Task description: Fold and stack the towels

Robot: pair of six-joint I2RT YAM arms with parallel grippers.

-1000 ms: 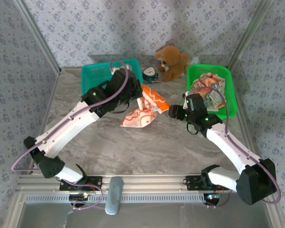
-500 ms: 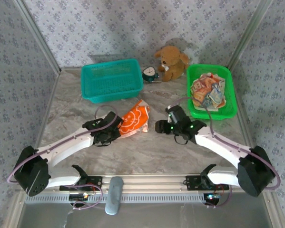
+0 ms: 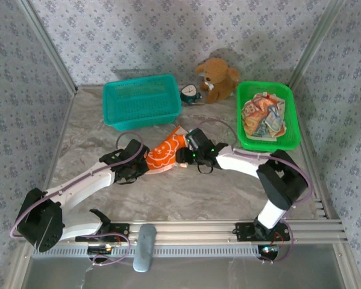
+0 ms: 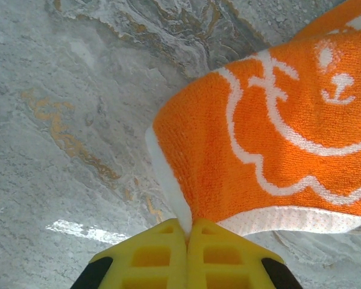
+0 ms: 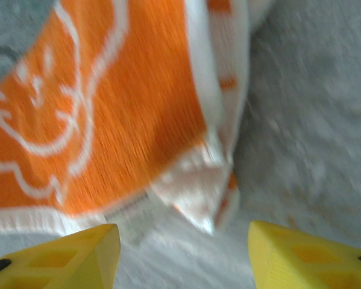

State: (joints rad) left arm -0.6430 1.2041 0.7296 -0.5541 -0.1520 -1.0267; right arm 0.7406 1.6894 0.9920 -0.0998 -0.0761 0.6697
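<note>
An orange towel (image 3: pixel 164 153) with white line drawings lies partly folded on the marble table, between the two grippers. My left gripper (image 3: pixel 143 165) is shut on the towel's near-left corner; in the left wrist view the yellow fingers (image 4: pixel 168 253) pinch the white hem of the towel (image 4: pixel 276 138). My right gripper (image 3: pixel 184 155) stands open at the towel's right edge. In the right wrist view its fingers (image 5: pixel 84 253) straddle a white folded corner of the towel (image 5: pixel 108 120) without touching it. More towels (image 3: pixel 261 115) are piled in the green tray (image 3: pixel 291 129).
A teal basket (image 3: pixel 143 99) stands at the back left. A brown plush toy (image 3: pixel 217 78) and a small clock-like object (image 3: pixel 190 93) sit at the back middle. Bare marble table (image 3: pixel 186 192) lies in front of the towel.
The left arm has carried the towel from beside the teal basket down onto the table's middle. The right gripper has swept left from the green tray to the towel's right edge.
</note>
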